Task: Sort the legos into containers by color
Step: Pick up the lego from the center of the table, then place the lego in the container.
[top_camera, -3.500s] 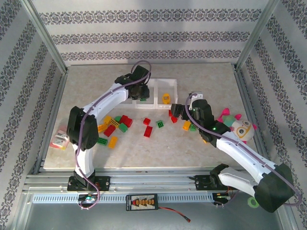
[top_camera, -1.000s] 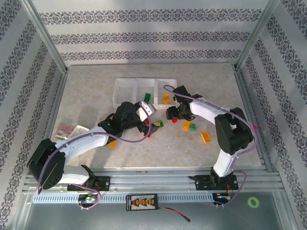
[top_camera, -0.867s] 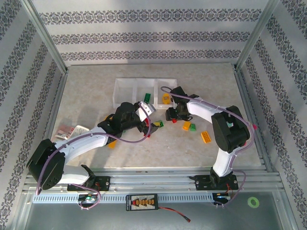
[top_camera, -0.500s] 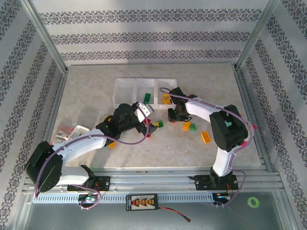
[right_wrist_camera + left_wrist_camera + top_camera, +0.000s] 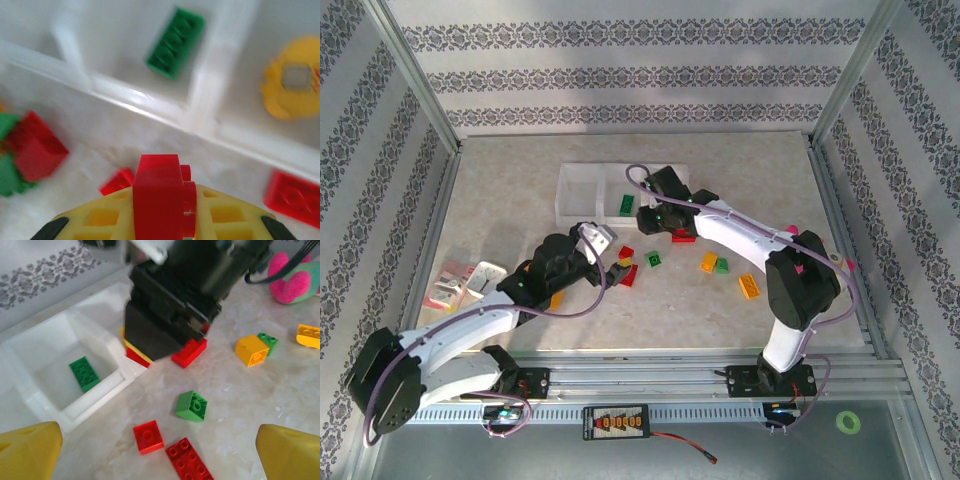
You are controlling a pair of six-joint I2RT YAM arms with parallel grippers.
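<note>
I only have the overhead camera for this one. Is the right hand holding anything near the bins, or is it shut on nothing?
Observer: It is holding something. The right hand pinches a red brick between its yellow fingers.
Reviewer: The arm covers the end bin from above. What is in it?
Observer: A yellow piece sits in that end bin, next to the middle bin with its single green brick.
</note>
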